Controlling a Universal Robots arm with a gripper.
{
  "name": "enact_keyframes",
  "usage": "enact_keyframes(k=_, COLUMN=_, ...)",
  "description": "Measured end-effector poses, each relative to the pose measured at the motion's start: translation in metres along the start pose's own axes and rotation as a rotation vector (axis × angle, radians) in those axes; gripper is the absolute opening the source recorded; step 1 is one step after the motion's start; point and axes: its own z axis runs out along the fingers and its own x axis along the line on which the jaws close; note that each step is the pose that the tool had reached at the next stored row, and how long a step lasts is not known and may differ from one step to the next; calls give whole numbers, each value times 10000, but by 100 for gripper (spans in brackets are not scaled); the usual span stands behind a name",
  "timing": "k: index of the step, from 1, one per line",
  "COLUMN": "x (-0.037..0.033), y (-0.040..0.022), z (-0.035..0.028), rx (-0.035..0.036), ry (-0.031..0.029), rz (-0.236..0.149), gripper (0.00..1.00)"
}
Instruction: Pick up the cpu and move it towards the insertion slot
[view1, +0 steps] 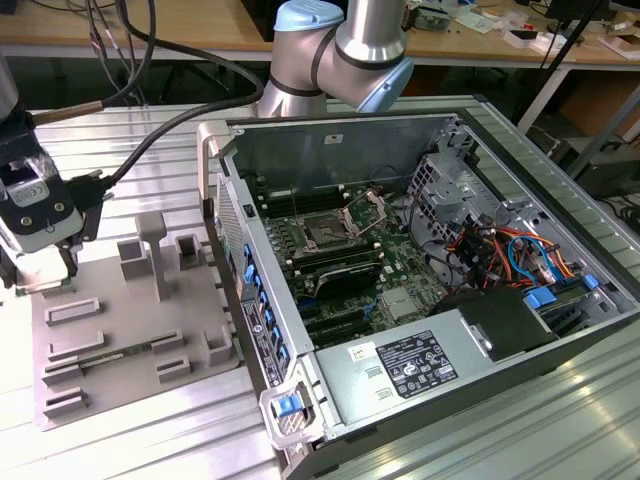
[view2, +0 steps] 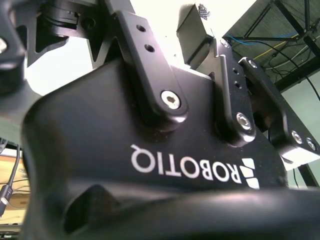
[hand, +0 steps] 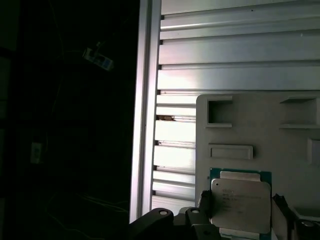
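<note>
- Exterior view: the arm's wrist is low at the exterior view's left edge. The claw (view1: 42, 278) is over the far corner of the grey fixture (view1: 130, 330), which lies on the ribbed metal tabletop (view1: 150, 440).
- Exterior view: an open computer case (view1: 420, 120) stands just beside the fixture, toward the exterior view's right. The insertion slot (view1: 325, 232) sits inside it on the green board, with its metal frame (view1: 365, 212) tilted up. The slot is well apart from the claw.
- First wrist view: the cpu (hand: 240, 197) is held flat above the grey fixture, silvery top up, with a green edge showing along one side. The claw (hand: 241, 209) straddles it, so the cpu sits directly between the claw's two sides at the same level. The claw is clamped on the cpu.
- Second wrist view: the claw's black housing (view2: 150, 150) and its bolted link arms are seen close up against a bright background. I cannot tell the claw's state from here.
</note>
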Motion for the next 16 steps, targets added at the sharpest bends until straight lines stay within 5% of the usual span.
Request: enact_keyframes(k=16, x=0, y=1, z=-105, rx=-1, ry=-1, rz=0, gripper=53)
